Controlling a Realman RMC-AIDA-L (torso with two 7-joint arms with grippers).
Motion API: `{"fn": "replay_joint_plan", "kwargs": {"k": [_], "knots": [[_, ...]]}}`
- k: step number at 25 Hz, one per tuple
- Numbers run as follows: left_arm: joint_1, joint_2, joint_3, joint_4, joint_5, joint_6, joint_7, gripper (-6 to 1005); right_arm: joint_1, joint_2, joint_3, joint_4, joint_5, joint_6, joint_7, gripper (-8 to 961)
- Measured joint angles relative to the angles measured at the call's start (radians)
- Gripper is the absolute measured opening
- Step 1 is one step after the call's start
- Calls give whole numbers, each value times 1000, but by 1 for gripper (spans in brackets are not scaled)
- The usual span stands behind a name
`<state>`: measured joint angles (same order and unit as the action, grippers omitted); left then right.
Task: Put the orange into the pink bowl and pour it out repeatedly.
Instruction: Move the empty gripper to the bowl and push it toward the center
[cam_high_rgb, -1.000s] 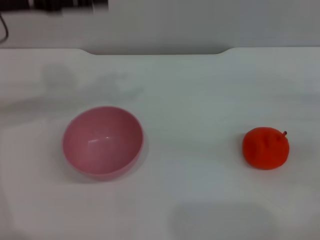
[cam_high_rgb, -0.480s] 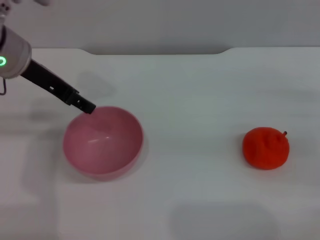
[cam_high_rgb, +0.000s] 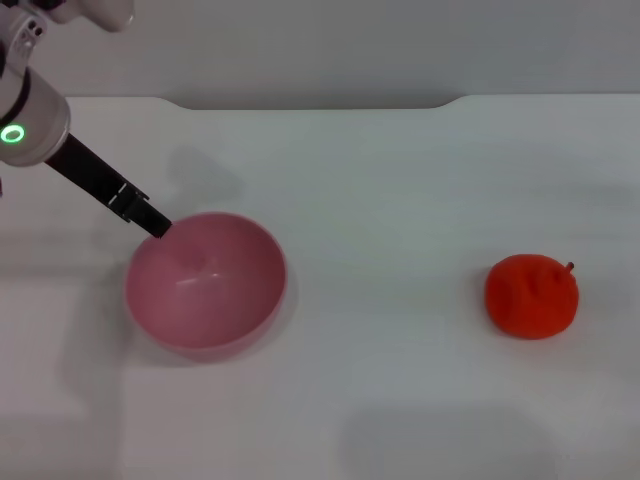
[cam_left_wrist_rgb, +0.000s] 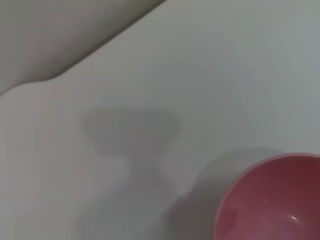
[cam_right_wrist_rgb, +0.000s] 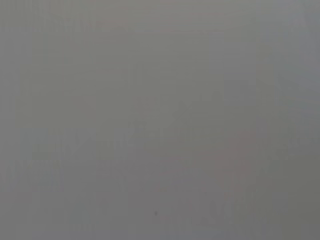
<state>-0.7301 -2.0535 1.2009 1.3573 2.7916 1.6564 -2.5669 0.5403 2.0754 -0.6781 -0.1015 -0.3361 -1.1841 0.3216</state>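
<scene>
the left gripper (cam_high_rgb: 150, 222) hangs at the far rim of the empty bowl (cam_high_rgb: 205, 283), finger state unclear, the orange (cam_high_rgb: 531, 296) well apart on the table (cam_high_rgb: 380, 180), and gripping the rim comes next.

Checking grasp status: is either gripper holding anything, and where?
Nothing visibly held: left gripper sits at the glossy pink bowl rim, grip unclear; lumpy orange toy fruit lies untouched.

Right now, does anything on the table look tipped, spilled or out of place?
Nothing stands out. The pink bowl sits upright and empty on the white table, and the orange rests well off to its right, intact, stem up. The left hand is at the bowl's far-left rim. The right arm is not in view.
</scene>
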Motion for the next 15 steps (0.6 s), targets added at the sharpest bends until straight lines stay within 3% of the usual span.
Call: {"fn": "replay_joint_plan", "kwargs": {"k": [6, 15], "knots": [[2, -4, 14, -58, -3, -28, -3, 798, 0, 0, -5, 5, 0, 0, 0, 632], [8, -7, 46, -184, -5, -184, -14, 798, 0, 0, -22, 6, 0, 0, 0, 632]]}}
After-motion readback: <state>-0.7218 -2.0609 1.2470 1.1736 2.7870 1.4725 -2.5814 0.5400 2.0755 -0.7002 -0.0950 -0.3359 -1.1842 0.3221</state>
